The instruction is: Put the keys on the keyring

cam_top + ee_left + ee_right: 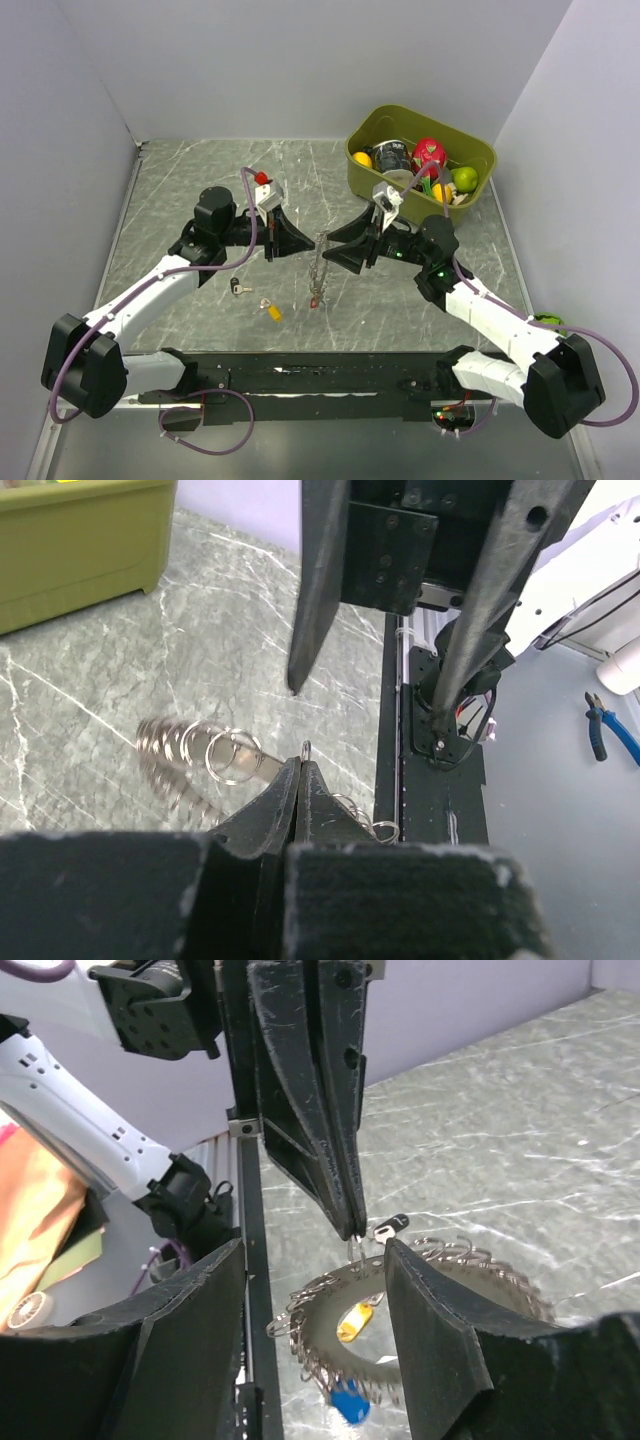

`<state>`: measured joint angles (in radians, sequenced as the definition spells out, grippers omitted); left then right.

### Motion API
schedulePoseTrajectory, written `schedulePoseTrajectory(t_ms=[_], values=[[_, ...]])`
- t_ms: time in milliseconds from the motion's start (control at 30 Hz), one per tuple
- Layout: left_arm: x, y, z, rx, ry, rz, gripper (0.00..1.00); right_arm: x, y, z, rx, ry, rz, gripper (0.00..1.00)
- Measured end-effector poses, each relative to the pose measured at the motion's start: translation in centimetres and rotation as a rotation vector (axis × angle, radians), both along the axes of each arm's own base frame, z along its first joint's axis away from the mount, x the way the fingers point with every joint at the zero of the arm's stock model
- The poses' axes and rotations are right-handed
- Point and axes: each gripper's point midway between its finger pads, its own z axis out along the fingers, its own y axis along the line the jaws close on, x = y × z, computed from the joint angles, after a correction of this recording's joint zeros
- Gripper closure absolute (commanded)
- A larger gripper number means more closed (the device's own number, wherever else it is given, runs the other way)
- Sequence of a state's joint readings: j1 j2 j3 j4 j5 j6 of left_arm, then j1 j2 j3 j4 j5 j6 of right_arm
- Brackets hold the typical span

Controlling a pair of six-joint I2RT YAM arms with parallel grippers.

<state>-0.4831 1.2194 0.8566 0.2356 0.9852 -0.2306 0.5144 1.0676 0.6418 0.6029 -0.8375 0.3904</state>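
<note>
Black and yellow plastic caps mark the two loose keys: the black key (237,288) is laid on the grey veined table (170,190), and the yellow key (272,311) is laid slantwise near it, to its right and closer to the near edge. Above and to the right of them, the left gripper (303,246) is clamped on the wire of the keyring (318,268). The ring is hung between the two arms and is seen edge-on from above, its long line running from far to near. Whether its lower end touches the table cannot be told. Right of the ring, the right gripper (336,250) is held spread, its jaws standing either side of the ring with nothing grasped. Both loose keys are thus placed near-left of the ring, on the left arm's side. As that arm is taken up with holding, a handover of the ring to the free right gripper is judged to be needed.
</note>
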Motion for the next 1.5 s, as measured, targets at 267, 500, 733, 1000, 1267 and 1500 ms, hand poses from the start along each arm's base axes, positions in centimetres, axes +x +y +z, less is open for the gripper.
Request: schedulePoseTrajectory(t_ms=[267,500,733,1000,1267,1500], values=[[-0.3,-0.2,-0.2,0.009,0.005,-0.005,0.99,1.5,0.3,-1.6,-0.058,0.062,-0.032,0.38],[-0.4,-0.2,-0.2,0.009,0.004,-0.008,0.99,2.2,0.6,-3.5,-0.101,0.108,-0.036,0.53],[-0.4,-0.3,-0.2,0.008,0.005,-0.01,0.99,1.9,0.9,-3.7,-0.1,0.114,0.0,0.64],[-0.6,-0.4,-0.1,0.007,0.003,-0.018,0.99,1.3,1.3,-3.5,-0.083,0.112,0.05,0.92],[-0.4,-0.4,0.0,0.005,0.0,-0.006,0.9,1.0,1.5,-3.4,-0.085,0.124,0.079,1.0],[0.4,-0.1,1.8,-0.047,-0.008,0.068,0.39,2.0,1.0,-3.0,-0.073,0.133,-0.011,1.0]])
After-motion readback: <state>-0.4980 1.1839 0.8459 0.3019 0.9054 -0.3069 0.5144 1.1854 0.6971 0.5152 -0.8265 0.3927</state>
